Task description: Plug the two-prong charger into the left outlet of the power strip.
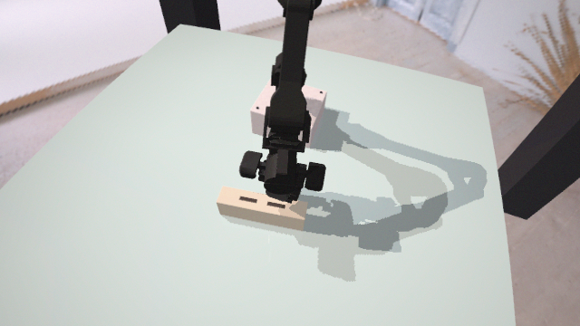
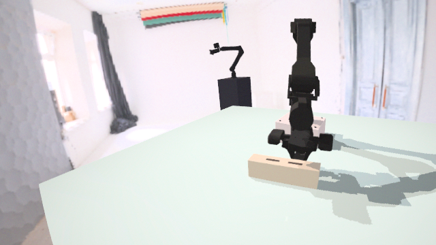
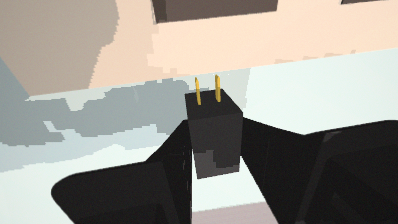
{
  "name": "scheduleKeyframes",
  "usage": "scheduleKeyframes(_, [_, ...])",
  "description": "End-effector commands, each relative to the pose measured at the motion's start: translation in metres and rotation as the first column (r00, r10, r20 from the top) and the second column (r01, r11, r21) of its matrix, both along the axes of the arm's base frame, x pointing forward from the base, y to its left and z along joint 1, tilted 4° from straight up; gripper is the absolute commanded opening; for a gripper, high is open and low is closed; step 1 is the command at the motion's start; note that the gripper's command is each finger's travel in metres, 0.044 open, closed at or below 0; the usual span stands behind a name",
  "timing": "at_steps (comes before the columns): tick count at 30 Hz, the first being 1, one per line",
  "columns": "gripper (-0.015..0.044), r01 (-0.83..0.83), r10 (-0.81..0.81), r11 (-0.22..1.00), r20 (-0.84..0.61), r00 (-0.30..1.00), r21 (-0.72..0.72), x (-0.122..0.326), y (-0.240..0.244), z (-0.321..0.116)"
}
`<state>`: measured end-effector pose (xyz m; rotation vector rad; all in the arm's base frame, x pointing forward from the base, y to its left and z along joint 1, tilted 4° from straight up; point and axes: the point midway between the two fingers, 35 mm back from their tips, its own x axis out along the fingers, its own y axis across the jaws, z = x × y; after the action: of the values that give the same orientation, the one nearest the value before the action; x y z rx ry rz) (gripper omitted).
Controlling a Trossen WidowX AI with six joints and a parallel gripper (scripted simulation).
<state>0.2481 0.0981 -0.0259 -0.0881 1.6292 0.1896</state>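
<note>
Your gripper (image 1: 286, 199) (image 2: 300, 159) (image 3: 207, 121) is partly closed, gripping the black charger (image 3: 215, 137); its gold prongs (image 3: 218, 89) point toward twelve o'clock in the wrist view, where the power strip (image 1: 260, 215) (image 2: 283, 173) (image 3: 215, 47) lies.

Charger (image 3: 215, 142) prongs' tips, perhaps, too small to judge for contact

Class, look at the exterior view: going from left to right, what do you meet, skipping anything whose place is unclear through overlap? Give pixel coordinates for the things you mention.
Dark curtain (image 2: 108, 73), striped wall panel (image 2: 184, 14), power strip (image 1: 258, 215) (image 2: 283, 175) (image 3: 210, 45), pale blue doors (image 1: 437, 20) (image 2: 366, 61).
</note>
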Motion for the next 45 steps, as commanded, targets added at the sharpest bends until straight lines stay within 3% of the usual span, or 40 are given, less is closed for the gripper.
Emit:
scheduleKeyframes(1, [0.0000, -0.003, 0.003, 1.000, 0.002, 1.000, 0.004, 0.0018, 0.0009, 0.0009])
scheduleKeyframes(45, [0.0000, -0.003, 0.003, 1.000, 0.002, 1.000, 0.004, 0.0055, 0.0014, 0.0010])
